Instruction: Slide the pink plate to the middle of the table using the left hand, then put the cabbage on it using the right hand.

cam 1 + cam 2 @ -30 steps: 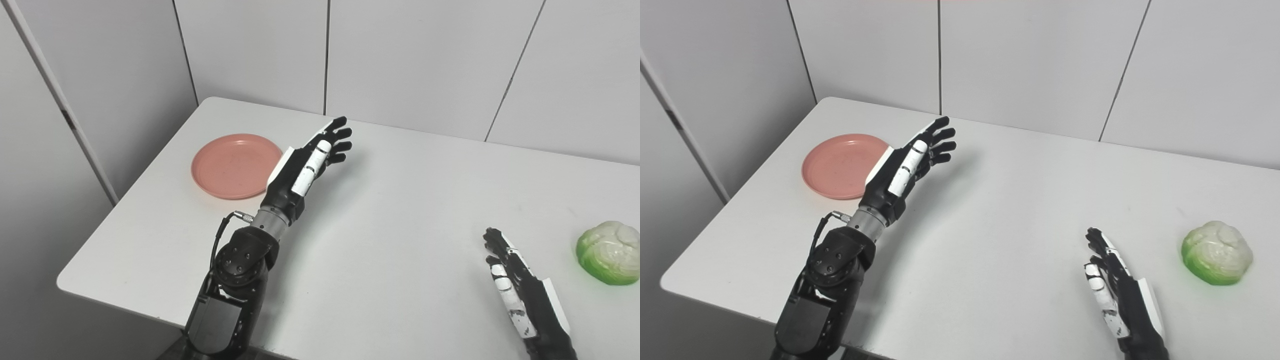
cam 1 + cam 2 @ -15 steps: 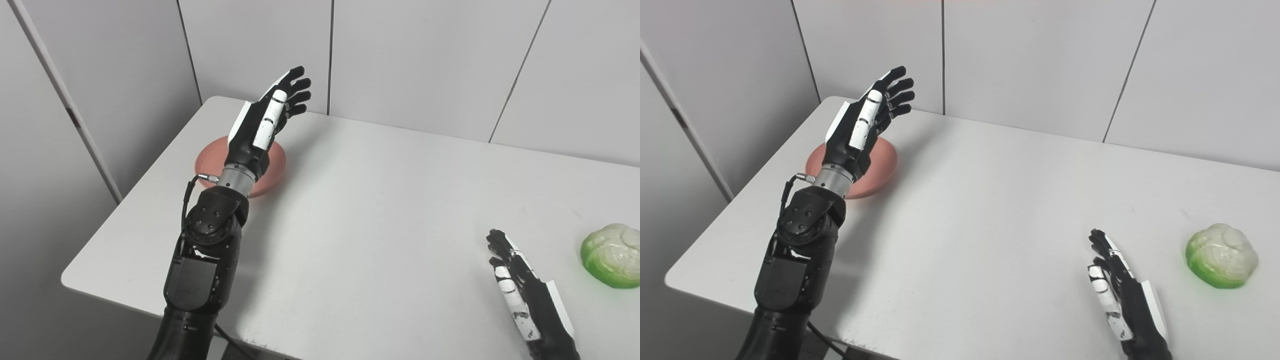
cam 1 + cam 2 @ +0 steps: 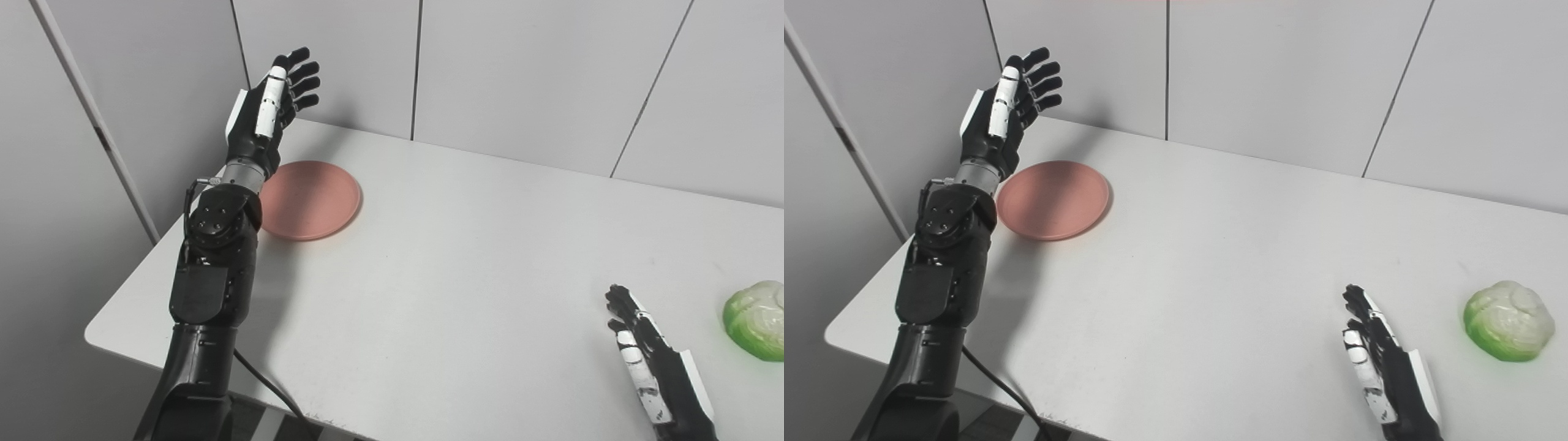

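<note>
The left robot hand (image 3: pixel 264 116) is raised above the table's (image 3: pixel 465 257) 10 o'clock corner, fingers spread and released, holding nothing. The right robot hand (image 3: pixel 1387 373) lies low at 5 o'clock, fingers extended, empty. The pink plate (image 3: pixel 309 199) sits just beside the left forearm, near the left edge. The cabbage (image 3: pixel 1508 320) rests at 4 o'clock, apart from the right robot hand. Between them is bare white tabletop; grey panelled walls stand behind.

Left hand (image 3: pixel 263 116) swung leftward, higher — now past pink plate (image 3: pixel 309 199) left edge.

Plate (image 3: pixel 309 199) far left — cabbage (image 3: pixel 1508 320) far right
</note>
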`<action>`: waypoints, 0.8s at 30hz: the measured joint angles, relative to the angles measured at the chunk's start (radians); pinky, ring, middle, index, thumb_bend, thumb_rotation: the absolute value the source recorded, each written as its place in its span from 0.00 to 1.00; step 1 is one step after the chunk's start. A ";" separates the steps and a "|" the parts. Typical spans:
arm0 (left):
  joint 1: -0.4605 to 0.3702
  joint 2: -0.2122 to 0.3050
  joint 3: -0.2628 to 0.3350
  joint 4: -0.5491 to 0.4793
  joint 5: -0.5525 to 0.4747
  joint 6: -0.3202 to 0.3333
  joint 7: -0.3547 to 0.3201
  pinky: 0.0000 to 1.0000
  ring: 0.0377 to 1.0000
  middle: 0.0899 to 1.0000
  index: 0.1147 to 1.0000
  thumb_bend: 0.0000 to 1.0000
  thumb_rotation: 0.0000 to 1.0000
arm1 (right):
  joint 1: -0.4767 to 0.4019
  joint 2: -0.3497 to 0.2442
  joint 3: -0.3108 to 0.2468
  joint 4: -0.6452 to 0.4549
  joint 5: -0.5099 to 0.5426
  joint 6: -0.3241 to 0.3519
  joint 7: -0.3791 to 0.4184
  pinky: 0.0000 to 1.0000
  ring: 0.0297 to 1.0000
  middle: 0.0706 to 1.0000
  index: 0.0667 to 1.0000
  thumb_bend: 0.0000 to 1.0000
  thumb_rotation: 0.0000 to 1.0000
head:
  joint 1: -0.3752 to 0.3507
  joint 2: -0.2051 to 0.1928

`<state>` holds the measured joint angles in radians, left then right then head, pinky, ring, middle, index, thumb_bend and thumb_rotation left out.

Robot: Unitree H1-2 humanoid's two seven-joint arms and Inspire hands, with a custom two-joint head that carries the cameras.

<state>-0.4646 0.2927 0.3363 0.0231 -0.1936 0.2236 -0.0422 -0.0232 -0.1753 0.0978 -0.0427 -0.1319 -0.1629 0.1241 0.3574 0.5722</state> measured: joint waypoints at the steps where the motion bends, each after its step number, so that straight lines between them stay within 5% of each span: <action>1: -0.002 0.002 0.009 0.011 -0.005 0.000 0.001 0.79 0.82 0.82 0.80 0.45 1.00 | 0.001 0.000 0.000 -0.001 -0.001 0.000 0.000 0.86 0.89 0.89 0.89 0.29 1.00 | 0.002 0.000; 24: -0.015 0.083 0.096 0.283 -0.111 -0.057 0.019 0.80 0.83 0.83 0.81 0.42 1.00 | 0.002 -0.001 0.000 -0.001 -0.018 -0.002 -0.001 0.86 0.88 0.89 0.89 0.31 1.00 | 0.021 -0.002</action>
<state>-0.4800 0.3759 0.4324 0.3060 -0.3044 0.1664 -0.0234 -0.0216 -0.1762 0.0979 -0.0439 -0.1496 -0.1653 0.1232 0.3789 0.5706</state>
